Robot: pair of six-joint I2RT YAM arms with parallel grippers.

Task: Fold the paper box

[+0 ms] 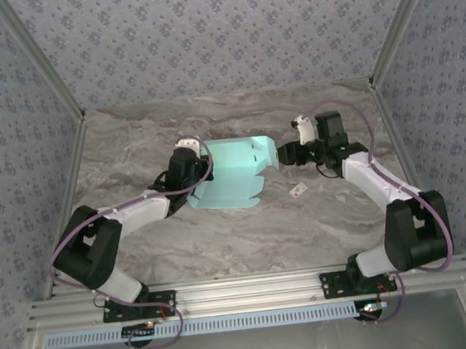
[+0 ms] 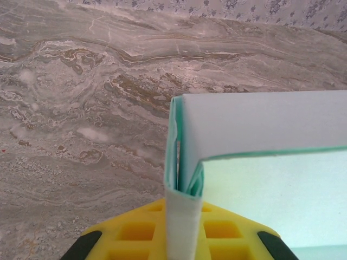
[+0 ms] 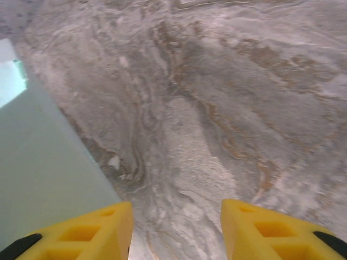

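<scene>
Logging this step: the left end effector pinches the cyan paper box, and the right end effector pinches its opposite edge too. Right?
Not quite. The left end effector does pinch the paper box, but the right end effector pinches nothing: the right wrist view shows its fingers apart over bare table, the box beside them.

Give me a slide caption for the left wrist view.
Left gripper clamps a folded flap of the pale cyan paper box, marbled table beyond.

Grey marbled tabletop (image 1: 223, 242), blue floral-patterned walls (image 1: 218, 34), aluminium frame rails (image 1: 253, 289), even light
</scene>
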